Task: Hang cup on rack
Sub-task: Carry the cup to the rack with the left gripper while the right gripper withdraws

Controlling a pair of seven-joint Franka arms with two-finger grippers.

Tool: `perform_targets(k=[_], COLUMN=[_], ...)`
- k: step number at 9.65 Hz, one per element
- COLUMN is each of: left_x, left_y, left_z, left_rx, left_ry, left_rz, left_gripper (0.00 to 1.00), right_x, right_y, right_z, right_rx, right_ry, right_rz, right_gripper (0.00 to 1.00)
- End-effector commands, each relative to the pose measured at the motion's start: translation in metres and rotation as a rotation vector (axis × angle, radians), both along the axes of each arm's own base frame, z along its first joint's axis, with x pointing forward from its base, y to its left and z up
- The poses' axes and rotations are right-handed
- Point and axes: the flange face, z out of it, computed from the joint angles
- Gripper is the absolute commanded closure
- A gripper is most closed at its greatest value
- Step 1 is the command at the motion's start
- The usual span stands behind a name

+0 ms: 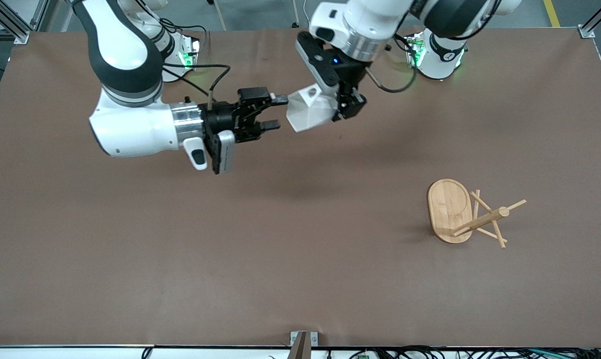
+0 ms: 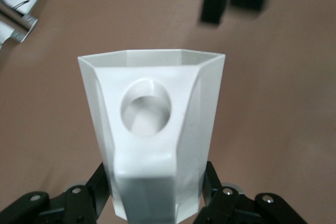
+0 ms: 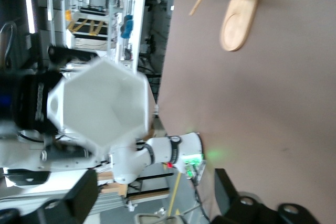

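My left gripper [image 1: 348, 107] clamps the light, rigid, slick-faceted cup [image 1: 308, 113] by its base; my right gripper [image 1: 270, 112] hangs released beside it.

white cup [image 1: 308, 112], light bamboo rack [image 1: 450, 209], brown table [image 1: 300, 259]

Brown table [image 1: 300, 259] with a matte paper-like cover, aluminium frame posts [image 1: 16, 27] at its corners by the bases, small metal bracket [image 1: 303, 341] at the edge nearest the front camera, black cables [image 1: 430, 353] along that edge
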Motion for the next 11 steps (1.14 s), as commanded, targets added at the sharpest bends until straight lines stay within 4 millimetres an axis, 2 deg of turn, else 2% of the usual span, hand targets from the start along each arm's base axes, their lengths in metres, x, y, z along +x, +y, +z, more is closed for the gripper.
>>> perform_targets(k=[1,2,4,7,8,9,11], left_x=[0.024,0.031,0.057,0.082,0.089,0.101,0.112], left_y=[0.028,0.035,0.066,0.115,0.133,0.16,0.201], left_z=[-0.02,-0.022,-0.037,-0.039,-0.04,-0.04,-0.048], left_rx=[0.028,0.029,0.038,0.031,0.038,0.033,0.048], left_ry=[0.022,0.026,0.049,0.104,0.131,0.136,0.179], left_rz=[0.051,0.068,0.135,0.393,0.469,0.536,0.66], left_gripper=[1.0,1.0,1.0,1.0,1.0,1.0,1.0], right_x=[0.011,0.019,0.031,0.037,0.04,0.044,0.05], right_y=[-0.051,-0.081,-0.15,-0.237,-0.267,-0.292,-0.321], right_z=[0.009,0.009,0.015,0.035,0.045,0.064,0.1], right_rx=[-0.124,-0.205,-0.407,-0.685,-0.783,-0.851,-1.003], right_ry=[-0.063,-0.103,-0.185,-0.289,-0.32,-0.356,-0.451], right_rz=[-0.052,-0.071,-0.103,-0.139,-0.146,-0.17,-0.172], right_gripper=[0.0,0.0,0.0,0.0,0.0,0.0,0.0])
